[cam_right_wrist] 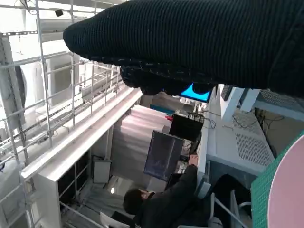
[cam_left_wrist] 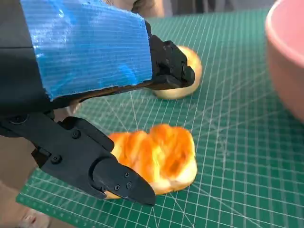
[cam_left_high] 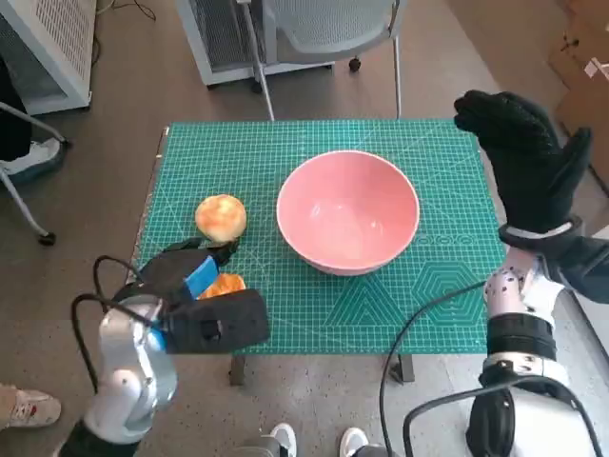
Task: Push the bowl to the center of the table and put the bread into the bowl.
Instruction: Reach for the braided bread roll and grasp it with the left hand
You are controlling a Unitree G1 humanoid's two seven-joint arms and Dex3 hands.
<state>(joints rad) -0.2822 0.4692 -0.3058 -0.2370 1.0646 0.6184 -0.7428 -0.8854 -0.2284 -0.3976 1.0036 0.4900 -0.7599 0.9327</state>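
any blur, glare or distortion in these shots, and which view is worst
Head view: sharp, evenly lit, slight wide-angle bend at the edges; the pink bowl shows soft sheen only. Left wrist view: the striped bread is crisp, the round bun behind softer, the bowl rim blurred. Right wrist view is worst: tilted, bright windows washed out, the right hand a dark band.

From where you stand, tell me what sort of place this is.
Probably a robotics lab or workshop: a green gridded cutting mat covers the small table, dark computer monitors stand on a bench where a person sits, and white metal racking lines the wall.
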